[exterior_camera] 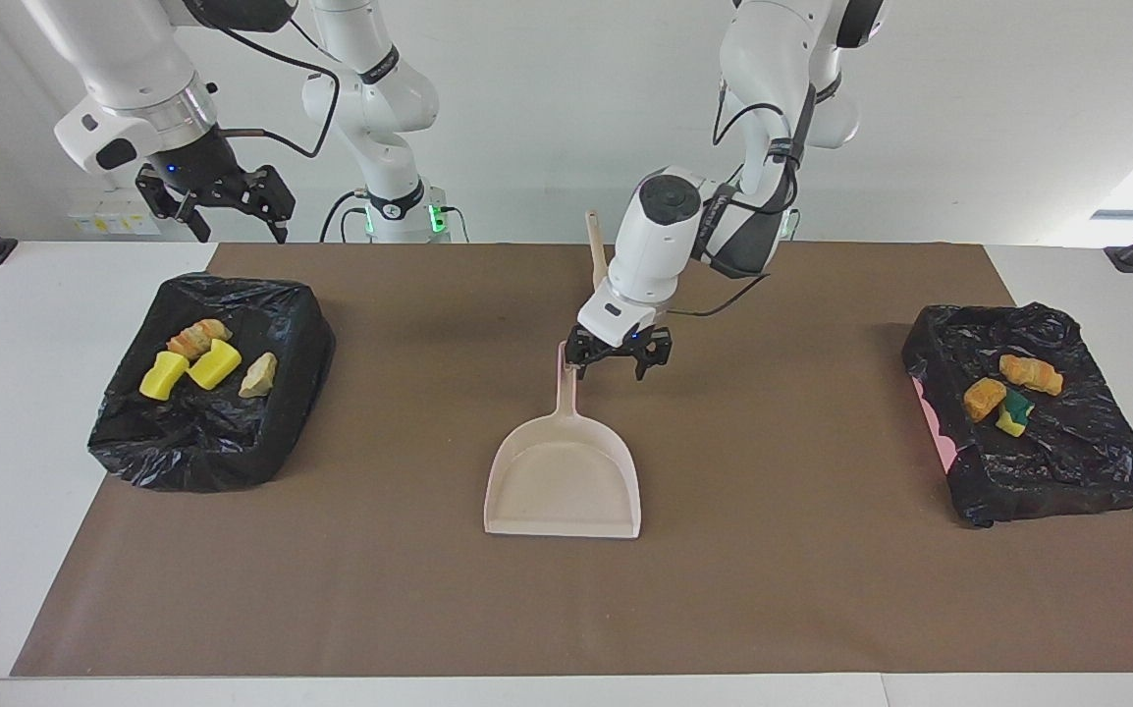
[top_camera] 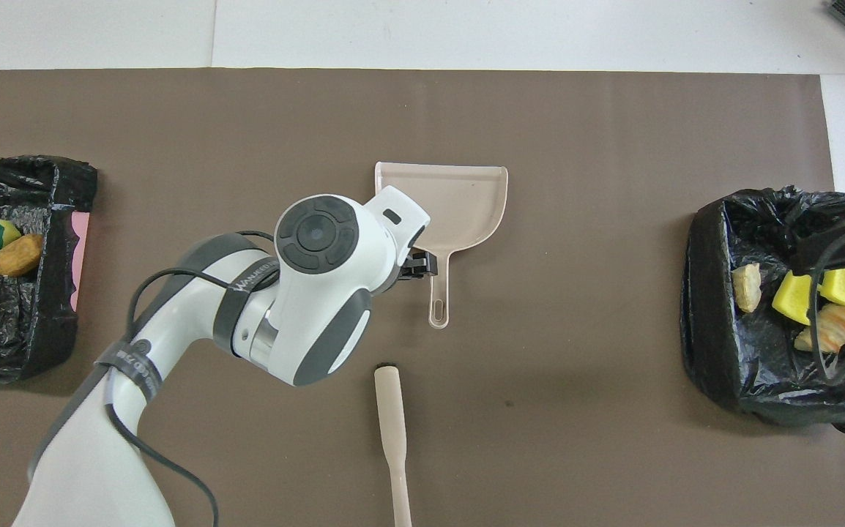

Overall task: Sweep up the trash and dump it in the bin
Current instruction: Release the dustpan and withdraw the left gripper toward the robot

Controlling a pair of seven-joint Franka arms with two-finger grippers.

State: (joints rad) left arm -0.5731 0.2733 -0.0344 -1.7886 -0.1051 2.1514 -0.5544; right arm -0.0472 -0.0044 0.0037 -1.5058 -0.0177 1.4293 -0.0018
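The beige dustpan (exterior_camera: pixel 565 476) (top_camera: pixel 459 201) lies flat on the middle of the brown mat, its handle (exterior_camera: pixel 566 388) pointing toward the robots. My left gripper (exterior_camera: pixel 614 367) hangs open just beside the handle's end, toward the left arm's end of the table, holding nothing. The trash lies in two black-bagged bins. Yellow chunks (exterior_camera: pixel 189 370) and bread lumps (exterior_camera: pixel 198 337) are in the bin (exterior_camera: pixel 134 442) at the right arm's end. Orange lumps (exterior_camera: pixel 1030 373) and a green-yellow sponge (exterior_camera: pixel 1014 412) are in the other bin (exterior_camera: pixel 1067 481). My right gripper (exterior_camera: pixel 228 218) waits open above the first bin's nearer edge.
A beige brush handle (top_camera: pixel 392 432) (exterior_camera: pixel 594 250) lies on the mat nearer to the robots than the dustpan. The brown mat (exterior_camera: pixel 802 589) covers most of the white table. A pink patch (top_camera: pixel 80 256) shows on the wall of the bin at the left arm's end.
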